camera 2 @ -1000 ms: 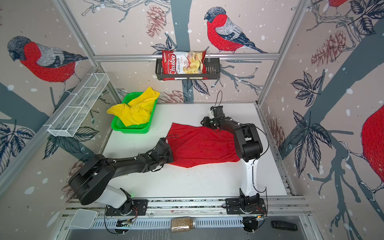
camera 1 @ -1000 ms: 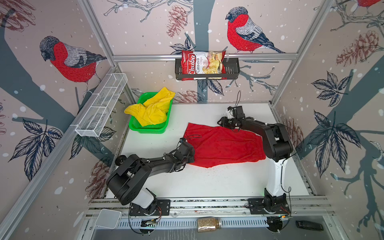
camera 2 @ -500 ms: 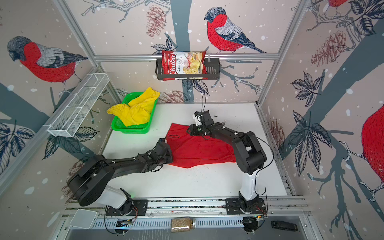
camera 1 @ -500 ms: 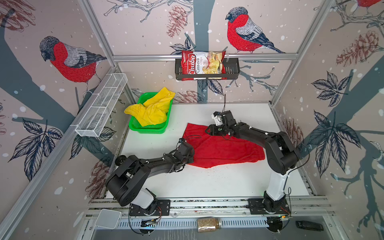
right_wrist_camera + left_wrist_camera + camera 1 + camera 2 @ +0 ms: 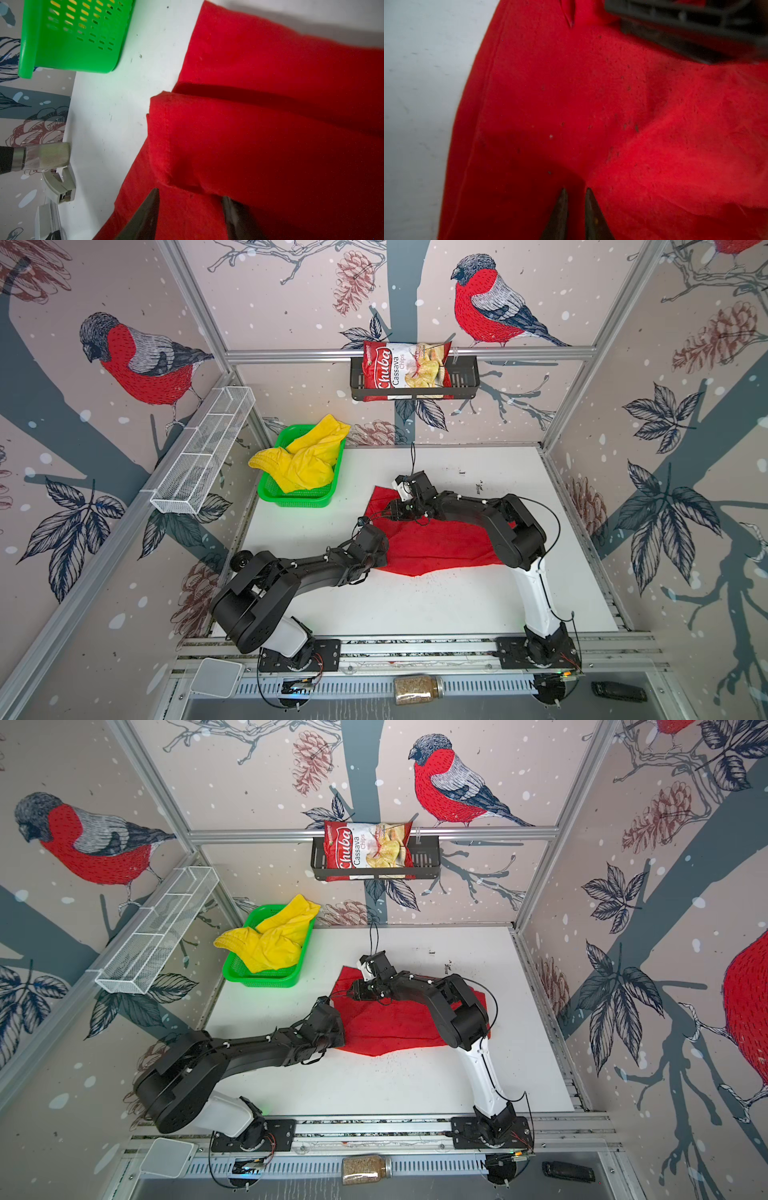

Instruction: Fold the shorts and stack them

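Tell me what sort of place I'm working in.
Probably a staged robot test cell: an aluminium frame with bird-print wall panels, and two robot arms mounted on a base rail along the white table.

table (image 5: pixel 457 605): white, dark specks | red shorts (image 5: pixel 440 547): spread at centre | yellow shorts (image 5: pixel 307 464): heaped in green basket (image 5: pixel 291 501) at 10 o'clock, spilling over rim | left arm (image 5: pixel 316 568): wrist at red shorts' 9 o'clock edge, jaws hidden | right arm (image 5: pixel 478 510): reaches across to their 10 o'clock corner | chips bag (image 5: pixel 401 371): in black rack (image 5: pixel 467 377), 12 o'clock wall
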Motion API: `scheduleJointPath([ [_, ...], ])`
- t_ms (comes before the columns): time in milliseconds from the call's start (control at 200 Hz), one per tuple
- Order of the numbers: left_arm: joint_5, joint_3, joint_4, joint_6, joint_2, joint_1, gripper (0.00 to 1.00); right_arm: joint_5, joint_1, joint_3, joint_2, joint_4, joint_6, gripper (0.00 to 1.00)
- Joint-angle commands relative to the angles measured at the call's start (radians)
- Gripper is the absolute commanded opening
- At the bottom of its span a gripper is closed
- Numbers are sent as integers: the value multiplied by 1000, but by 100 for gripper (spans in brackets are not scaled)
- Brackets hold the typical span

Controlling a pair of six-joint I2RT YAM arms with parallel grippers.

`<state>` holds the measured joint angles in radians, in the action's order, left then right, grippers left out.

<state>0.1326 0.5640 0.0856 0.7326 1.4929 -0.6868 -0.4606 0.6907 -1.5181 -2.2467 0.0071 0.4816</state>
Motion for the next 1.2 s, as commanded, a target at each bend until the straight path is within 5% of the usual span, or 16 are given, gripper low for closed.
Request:
scheduleJointPath([
  [0, 3, -7, -65, -10, 6, 0, 19, -17, -30, -58, -49, 34, 39, 51],
  [290, 20, -20, -76, -5, -29, 0, 19, -81, -182, -424, -233, -9, 82, 51],
  [400, 33, 8, -102, -16, -57, 0, 22, -86, -214, -444, -187, -37, 63, 51],
  [620, 30, 140, -127, -62, -131, 0, 34, -64, -230, -13, 160, 45, 35, 51],
  [840, 25, 253, -25, -160, -59, 3, 29, -41, -231, 446, 488, 121, 74, 51],
  [1196, -132, 533, -6, -275, 259, 104, 16, -78, -269, 731, 615, 162, 101, 51],
])
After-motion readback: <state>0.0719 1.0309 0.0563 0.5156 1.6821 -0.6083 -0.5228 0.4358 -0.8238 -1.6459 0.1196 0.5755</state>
